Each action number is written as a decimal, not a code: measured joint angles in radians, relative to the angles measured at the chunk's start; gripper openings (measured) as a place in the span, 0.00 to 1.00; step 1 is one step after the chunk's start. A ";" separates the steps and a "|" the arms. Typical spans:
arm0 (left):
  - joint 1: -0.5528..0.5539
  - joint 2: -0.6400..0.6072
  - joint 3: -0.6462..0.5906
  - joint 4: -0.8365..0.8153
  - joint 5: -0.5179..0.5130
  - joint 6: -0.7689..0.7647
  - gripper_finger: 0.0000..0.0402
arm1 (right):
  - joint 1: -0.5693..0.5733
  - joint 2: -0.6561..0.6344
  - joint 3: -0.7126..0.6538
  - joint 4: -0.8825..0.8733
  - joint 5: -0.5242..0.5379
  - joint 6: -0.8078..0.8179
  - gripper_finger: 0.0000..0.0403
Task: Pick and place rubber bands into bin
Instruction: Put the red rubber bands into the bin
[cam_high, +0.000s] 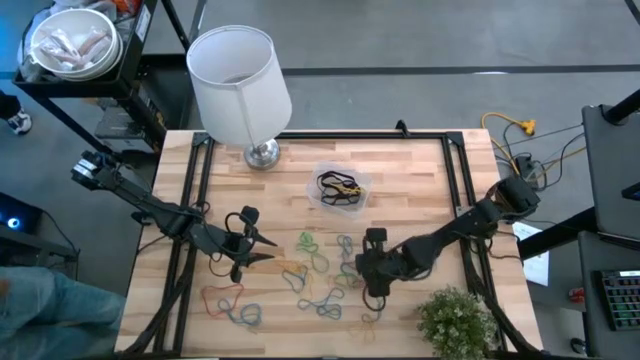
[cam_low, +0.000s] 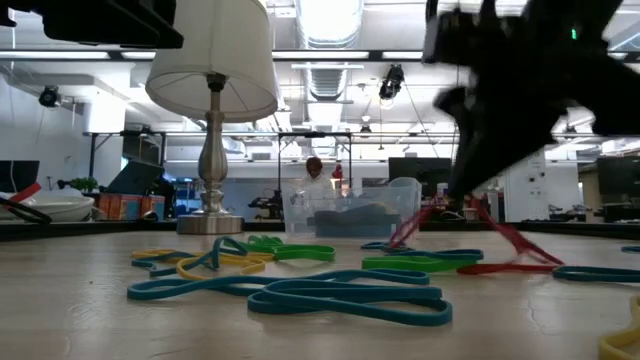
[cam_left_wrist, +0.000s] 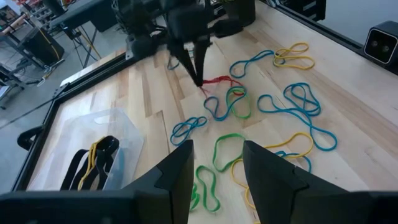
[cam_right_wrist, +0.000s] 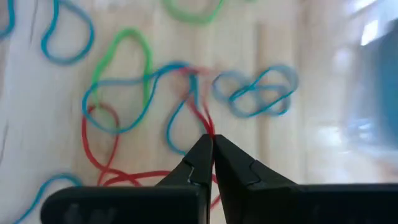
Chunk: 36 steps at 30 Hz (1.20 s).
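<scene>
**Red band pinched, but it's tangled with its neighbours**

The right end effector (cam_right_wrist: 209, 146) has its fingers together on a red band (cam_right_wrist: 99, 155), which is stretched up off the surface (cam_high: 420, 180). The rest of the bands (cam_high: 320, 275) lie scattered across the front half of the surface, and the bin (cam_high: 341, 188) sits further back near the lamp (cam_high: 240, 75) with a few black and yellow bands already in it.

Risk: the red one crosses a blue band (cam_right_wrist: 134, 99) and a green band (cam_right_wrist: 121, 56), so lifting could drag those along or snap it out of a thin pinch. It could also drop short of the bin.

The left end effector (cam_left_wrist: 214, 180) hangs with fingers apart, holding nothing.

The right wrist view shows the actual pinch and the tangle. The low view shows the red band pulled taut off the surface, probably already under tension, though it's murky there. The high view best shows how far off the bin is.
</scene>
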 joint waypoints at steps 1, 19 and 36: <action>0.000 0.000 0.000 0.000 0.000 0.000 0.31 | 0.012 0.000 0.020 -0.019 0.031 -0.004 0.02; 0.000 0.000 0.000 0.000 0.000 0.000 0.31 | 0.116 -0.003 0.177 -0.332 0.483 0.129 0.02; 0.000 0.000 0.000 0.000 0.000 0.000 0.31 | -0.131 -0.003 0.187 -0.155 0.741 -0.152 0.02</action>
